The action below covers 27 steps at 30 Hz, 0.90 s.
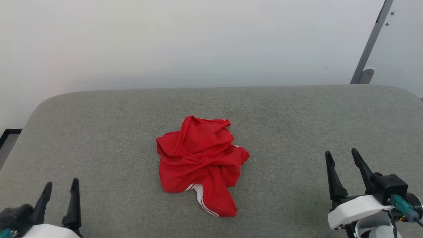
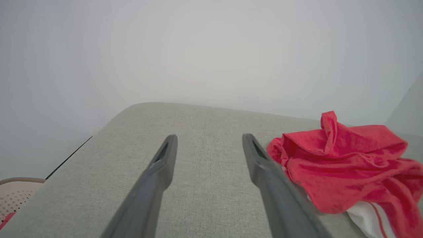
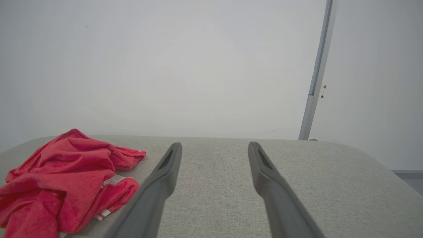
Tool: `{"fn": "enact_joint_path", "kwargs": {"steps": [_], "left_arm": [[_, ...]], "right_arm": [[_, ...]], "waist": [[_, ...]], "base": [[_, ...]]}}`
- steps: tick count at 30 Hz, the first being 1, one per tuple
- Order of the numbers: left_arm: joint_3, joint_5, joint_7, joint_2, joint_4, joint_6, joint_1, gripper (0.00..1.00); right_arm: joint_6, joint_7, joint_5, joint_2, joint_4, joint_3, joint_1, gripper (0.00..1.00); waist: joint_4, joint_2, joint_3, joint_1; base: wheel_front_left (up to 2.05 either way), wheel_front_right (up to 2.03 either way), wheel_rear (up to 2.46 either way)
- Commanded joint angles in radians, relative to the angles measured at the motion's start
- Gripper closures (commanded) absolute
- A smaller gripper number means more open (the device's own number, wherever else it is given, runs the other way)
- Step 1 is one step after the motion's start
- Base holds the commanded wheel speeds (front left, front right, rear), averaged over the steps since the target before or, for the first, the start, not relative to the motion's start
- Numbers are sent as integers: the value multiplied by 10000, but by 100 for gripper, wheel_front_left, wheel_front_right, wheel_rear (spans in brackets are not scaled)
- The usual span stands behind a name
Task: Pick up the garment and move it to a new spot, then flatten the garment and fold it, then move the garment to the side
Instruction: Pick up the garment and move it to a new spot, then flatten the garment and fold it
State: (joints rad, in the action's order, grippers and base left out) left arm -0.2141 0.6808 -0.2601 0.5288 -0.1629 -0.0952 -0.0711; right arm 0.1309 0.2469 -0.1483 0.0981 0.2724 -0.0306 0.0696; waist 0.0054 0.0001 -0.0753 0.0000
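The garment point(image 1: 200, 163) is a bright red T-shirt lying crumpled in a heap in the middle of the grey cushioned surface point(image 1: 109, 132), a white striped sleeve showing at its near edge. My left gripper point(image 1: 61, 186) stands open at the lower left, well clear of it, nothing between its fingers. Open too, my right gripper point(image 1: 342, 156) sits at the lower right, apart from the cloth. In the left wrist view the garment point(image 2: 347, 168) lies right of the gripper point(image 2: 209, 138). In the right wrist view the garment point(image 3: 62, 178) lies left of the gripper point(image 3: 214, 147).
A plain pale wall point(image 1: 198, 43) rises behind the surface, with a grey metal post point(image 1: 370, 43) at the far right. The surface's rounded left edge drops to a dark floor strip point(image 1: 8, 135). A beige mesh object point(image 2: 16, 195) sits low at the left.
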Motion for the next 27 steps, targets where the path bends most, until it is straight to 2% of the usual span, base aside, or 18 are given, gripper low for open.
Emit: {"fn": "enact_joint_path", "kwargs": {"steps": [1, 12, 19, 27], "left_arm": [[366, -159, -69, -223, 117, 100, -239, 0], [1312, -774, -72, -904, 300, 551, -711, 0], [1627, -1104, -73, -1308, 490, 782, -738, 0], [1346, -1256, -72, -1507, 405, 1033, -290, 0]], "right_arm": [[-3, 77, 37, -61, -52, -22, -156, 0], [-1, 114, -68, -158, -92, 131, -234, 0], [-1, -489, -322, 78, 133, 1346, 309, 0], [-1, -1490, -835, 616, 637, 2810, 1448, 0]], "waist": [[-2, -1, 8, 0], [39, -1, 68, 0], [425, -1, 269, 0], [1329, -1, 580, 0]], "base": [[0, 0, 0], [0, 0, 0], [0, 0, 0], [0, 0, 0]]}}
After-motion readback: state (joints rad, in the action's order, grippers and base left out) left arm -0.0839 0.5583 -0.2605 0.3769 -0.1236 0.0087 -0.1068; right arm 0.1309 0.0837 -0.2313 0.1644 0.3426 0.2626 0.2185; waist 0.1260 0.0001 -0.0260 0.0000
